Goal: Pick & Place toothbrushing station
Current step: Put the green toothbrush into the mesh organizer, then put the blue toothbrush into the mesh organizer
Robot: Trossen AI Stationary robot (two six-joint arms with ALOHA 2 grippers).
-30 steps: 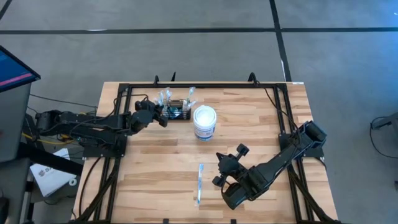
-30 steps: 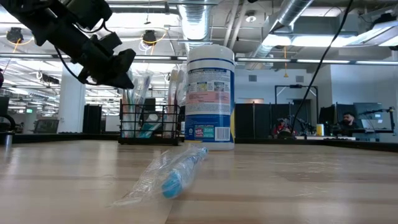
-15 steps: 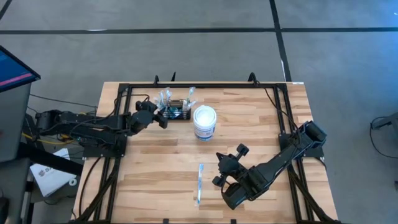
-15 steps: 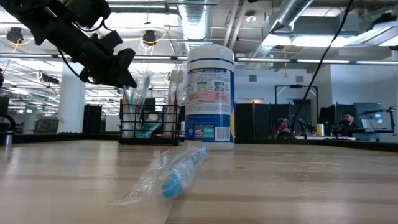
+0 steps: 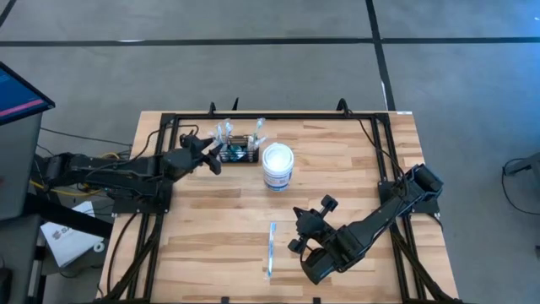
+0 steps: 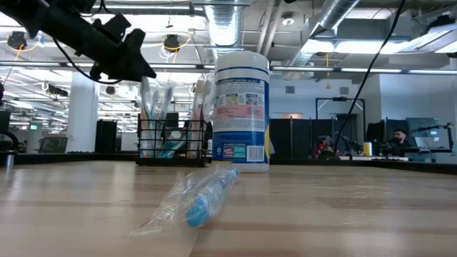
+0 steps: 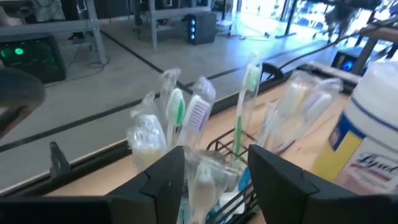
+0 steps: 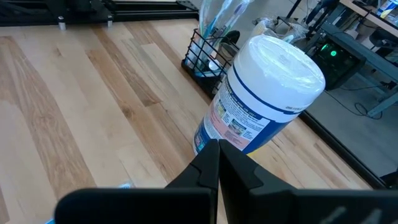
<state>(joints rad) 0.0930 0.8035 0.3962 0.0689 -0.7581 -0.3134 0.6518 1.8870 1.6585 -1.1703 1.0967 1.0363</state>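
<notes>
The toothbrushing station, a small black wire rack [image 5: 243,152] [image 6: 171,143] [image 8: 208,59], stands on its base at the far side of the table, left of a white lidded tub [image 5: 278,165]. Several plastic-wrapped toothbrushes [image 7: 186,115] stand upright in it. My left gripper [image 5: 213,154] [image 6: 143,69] [image 7: 214,174] hovers open just left of and above the rack, its fingers apart in front of the brush tops. A further wrapped toothbrush [image 5: 270,251] [image 6: 203,200] lies flat near the table's front. My right gripper [image 5: 308,224] [image 8: 217,158] is shut above the table to the right of that toothbrush.
The white tub [image 6: 241,111] [image 8: 261,93] stands right beside the rack's right end. A black frame [image 5: 278,116] runs along the table's far edge and sides. Bare wood [image 5: 219,228] lies between the rack and the lying toothbrush.
My left gripper has opened at the brushes in the rack, risen, and drawn back a little toward the table's left edge. The rack, the tub and the lying toothbrush have stayed in place.
</notes>
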